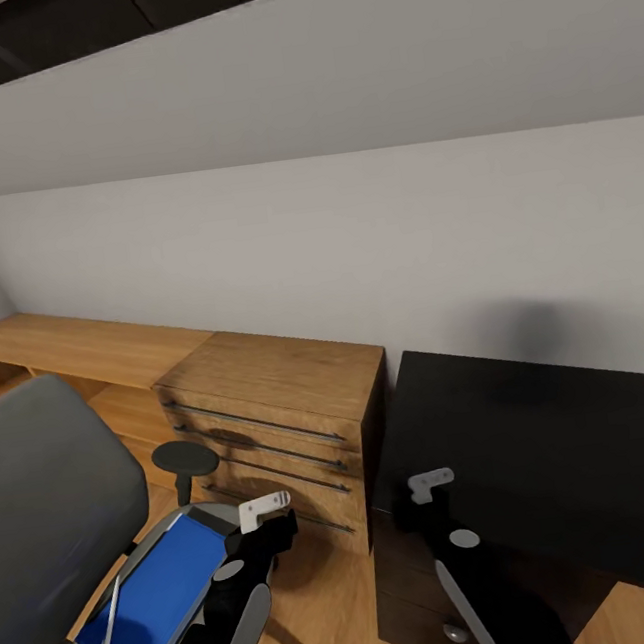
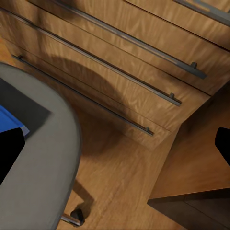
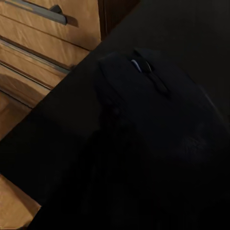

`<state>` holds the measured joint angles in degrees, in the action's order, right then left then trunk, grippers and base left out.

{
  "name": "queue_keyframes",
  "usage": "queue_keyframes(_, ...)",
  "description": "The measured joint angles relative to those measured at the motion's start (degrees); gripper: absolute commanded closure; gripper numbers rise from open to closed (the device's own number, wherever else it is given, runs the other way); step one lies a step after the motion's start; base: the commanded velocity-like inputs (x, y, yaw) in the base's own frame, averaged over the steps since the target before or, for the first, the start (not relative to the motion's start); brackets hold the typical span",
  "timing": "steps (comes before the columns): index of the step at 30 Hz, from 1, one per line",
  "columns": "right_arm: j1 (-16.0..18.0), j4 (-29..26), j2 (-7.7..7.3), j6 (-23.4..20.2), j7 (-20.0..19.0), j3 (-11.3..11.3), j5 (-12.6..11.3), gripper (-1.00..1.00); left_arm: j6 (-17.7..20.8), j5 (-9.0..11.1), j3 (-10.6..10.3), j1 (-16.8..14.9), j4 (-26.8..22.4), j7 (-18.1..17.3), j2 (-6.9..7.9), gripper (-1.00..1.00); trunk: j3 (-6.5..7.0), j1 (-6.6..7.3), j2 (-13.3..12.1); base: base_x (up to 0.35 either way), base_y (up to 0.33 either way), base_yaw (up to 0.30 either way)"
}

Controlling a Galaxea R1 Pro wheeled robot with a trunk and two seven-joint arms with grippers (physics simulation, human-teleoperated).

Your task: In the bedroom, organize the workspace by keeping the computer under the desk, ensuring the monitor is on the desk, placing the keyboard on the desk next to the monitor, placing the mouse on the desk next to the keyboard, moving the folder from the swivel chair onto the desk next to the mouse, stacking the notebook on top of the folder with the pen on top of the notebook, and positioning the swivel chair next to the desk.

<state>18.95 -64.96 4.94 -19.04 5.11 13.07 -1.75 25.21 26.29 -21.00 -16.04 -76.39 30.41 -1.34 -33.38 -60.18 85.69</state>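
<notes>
The folder (image 1: 159, 594) lies flat on the seat of the swivel chair (image 1: 51, 496), its bright blue face up. Its long axis runs diagonally from the robot's near left toward the far right, where it points at the wooden dresser (image 1: 272, 409). A thin pale line lies along its near-left part; whether that is the pen or just an edge cannot be told.

The left gripper (image 1: 267, 508) hangs just past the folder's far end, between chair and dresser. In the left wrist view its jaws stand wide, a dark tip at each side of the picture, with only a sliver of the folder's blue at one side. So the folder lies back and below the jaws, toward the robot — the left arm is plainly the nearer one.

The right gripper (image 1: 429, 482) sits over the left edge of the black table (image 1: 559, 444). Its wrist view shows the mouse (image 3: 158, 110) very close against the tabletop — whether the jaws hold it cannot be told.
</notes>
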Motion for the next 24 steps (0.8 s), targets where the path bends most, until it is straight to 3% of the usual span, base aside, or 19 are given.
queue_keyframes(13, 0.0, 0.0, -0.08, 0.1, -0.9, 0.0, 0.1, 1.00, 0.0, 0.0, 0.0, 0.0, 0.0, 0.0, 0.00, -1.00, 0.00, 0.00, 0.0, 0.077, 0.046, 0.000)
queue_keyframes(14, 0.0, 0.0, -0.08, 0.1, -0.9, 0.0, 0.1, -1.00, 0.0, 0.0, 0.0, 0.0, 0.0, 0.0, 0.00, -1.00, 0.00, 0.00, 0.0, 0.009, 0.005, 0.000)
queue_keyframes(18, 0.0, 0.0, -0.08, 0.1, -1.1, 0.0, -0.1, -1.00, 0.0, 0.0, 0.0, 0.0, 0.0, 0.0, 0.00, -1.00, 0.00, 0.00, 0.0, 0.003, 0.002, 0.000)
queue_keyframes(24, 0.0, -0.1, -0.12, 0.1, -1.1, 0.0, -0.1, -1.00, 0.0, 0.0, 0.0, 0.0, 0.0, -0.1, 0.00, -1.00, 1.07, 1.31, -2.4, 0.000, 0.000, 0.000)
